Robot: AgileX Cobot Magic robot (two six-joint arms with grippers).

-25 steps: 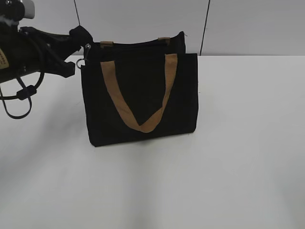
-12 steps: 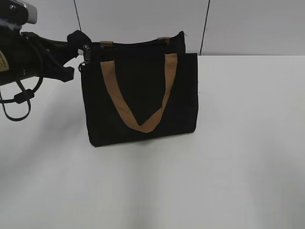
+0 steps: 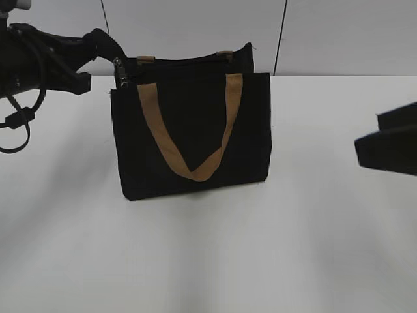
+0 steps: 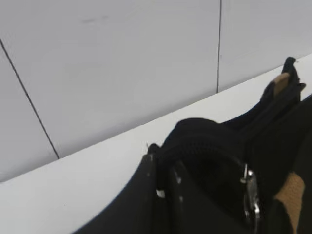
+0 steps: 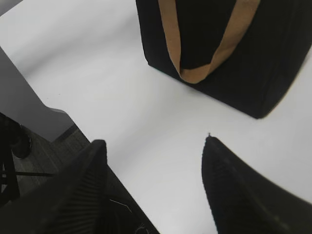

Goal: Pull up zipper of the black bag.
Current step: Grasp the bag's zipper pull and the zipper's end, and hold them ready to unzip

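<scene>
**Exterior view first: zip barely started, loads of room on the right**

Exterior view: the black bag [image 3: 192,130] stands upright mid-surface [image 3: 313,248], tan handle [image 3: 189,130] hanging down its front. The zipper [image 3: 121,72] sits at the bag's top left corner, right at the left hand [image 3: 107,49]. I can't tell if it's actually pinched. Looks like nearly the whole track along the top edge is left to run. The right hand [image 3: 391,140] hangs well apart from the bag, over bare surface.

Left wrist view: silver pull [image 4: 249,197] near the bag [image 4: 273,146] corner; the hand's own fingers aren't clearly readable, so grip unknown. Wall close behind.

Right wrist view: the right hand [image 5: 153,187] is spread wide, holding nothing, bag [image 5: 219,48] beyond it. Surface edge drops off at left, so watch that side.
</scene>
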